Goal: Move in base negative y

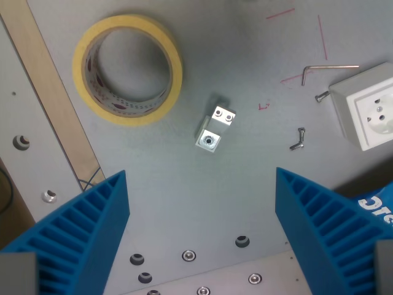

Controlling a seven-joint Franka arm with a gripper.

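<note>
My gripper (201,203) is open, its two blue ribbed fingers (86,227) standing wide apart at the bottom of the wrist view with nothing between them. It hangs above a grey metal table (202,74). A small shiny metal angle bracket (215,128) lies on the table just above the gap between the fingers.
A roll of yellow tape (127,69) lies at the upper left. A white socket box (367,112) sits at the right edge, with an Allen key (324,69), a screw (321,96) and a wing bolt (299,139) near it. A wooden strip (52,86) runs down the left. Bolt holes (242,241) dot the plate below.
</note>
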